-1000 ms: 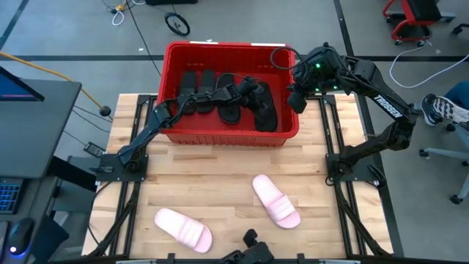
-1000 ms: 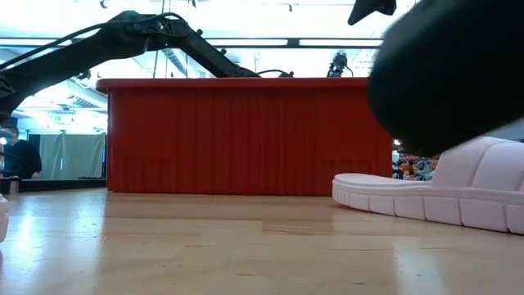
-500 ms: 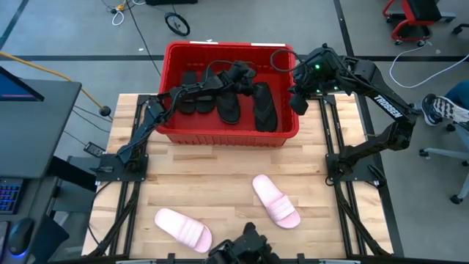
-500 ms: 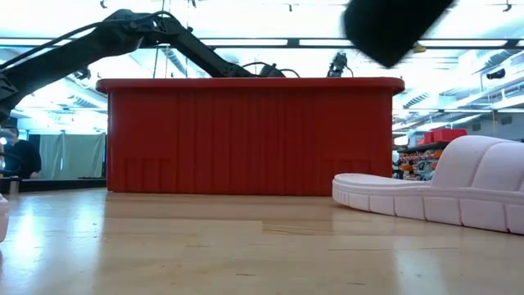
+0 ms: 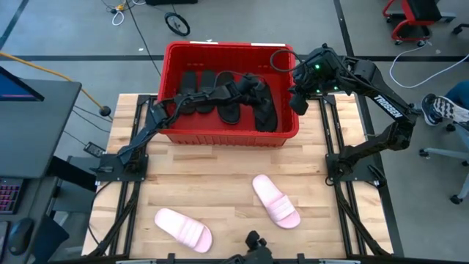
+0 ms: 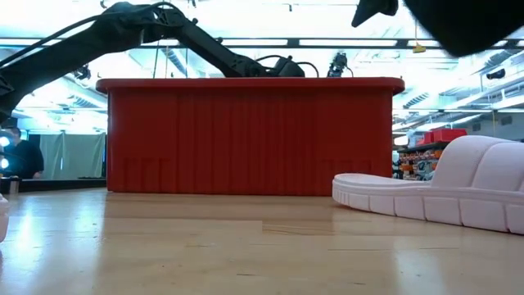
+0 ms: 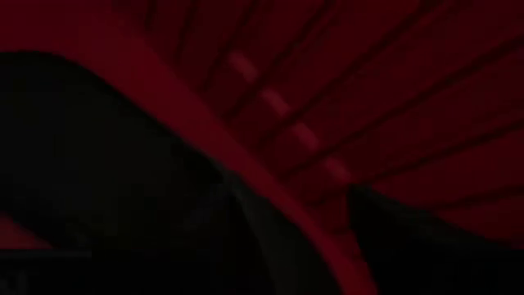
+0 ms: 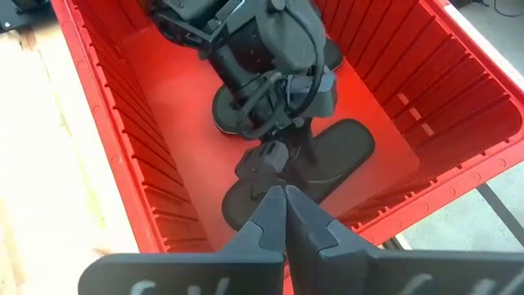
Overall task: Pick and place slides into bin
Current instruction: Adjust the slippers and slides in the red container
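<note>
High view: we record the bin (image 5: 282,136), a red ribbed crate at the table's far edge, holding four black slides (image 5: 229,106). Two pale pink slides (image 5: 276,200) lie on the bare wood nearer the front, well apart. The left gripper (image 5: 255,92) reaches into the bin; half a second ago it stood lower; we cannot tell its jaws here. The right gripper (image 5: 297,101) waits over the bin's right rim.

Low view: we note the bin's red wall (image 6: 246,135) and one pink slide (image 6: 442,192) at right.

Right wrist view: own fingers (image 8: 266,225) pressed together above the bin.
</note>
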Robot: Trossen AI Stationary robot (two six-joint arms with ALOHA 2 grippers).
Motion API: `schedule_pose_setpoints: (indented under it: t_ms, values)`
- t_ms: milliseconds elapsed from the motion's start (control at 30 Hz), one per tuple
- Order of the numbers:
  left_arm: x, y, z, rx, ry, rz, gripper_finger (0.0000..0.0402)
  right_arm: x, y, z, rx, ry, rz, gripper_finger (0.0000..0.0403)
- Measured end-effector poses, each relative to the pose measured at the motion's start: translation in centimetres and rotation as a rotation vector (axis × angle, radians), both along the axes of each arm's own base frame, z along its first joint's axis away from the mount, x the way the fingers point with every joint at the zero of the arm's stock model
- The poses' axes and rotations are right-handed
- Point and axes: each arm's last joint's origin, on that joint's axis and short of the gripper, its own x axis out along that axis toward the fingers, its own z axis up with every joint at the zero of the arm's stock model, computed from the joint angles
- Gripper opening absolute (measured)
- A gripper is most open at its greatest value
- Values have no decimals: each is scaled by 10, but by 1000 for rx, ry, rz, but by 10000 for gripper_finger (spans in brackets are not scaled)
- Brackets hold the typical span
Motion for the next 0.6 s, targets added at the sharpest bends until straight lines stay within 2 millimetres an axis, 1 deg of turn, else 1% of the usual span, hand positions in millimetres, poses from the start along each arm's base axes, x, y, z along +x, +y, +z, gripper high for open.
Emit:
schedule_pose_setpoints:
  t_ms: [67,167,433,600]
  values:
    - [-1,-1,-2,7,32,1,279,0,0,0,1,1,0,2]
    - [-3,-2,-6,-9,64,-3,285,0,0,0,1,2,0,2]
    - [-3,-3,-9,-59,62,-17,253,0,0,0,1,2,0,2]
    - [-1,-8,-10,-75,70,-51,245,0,0,0,1,2,-1,2]
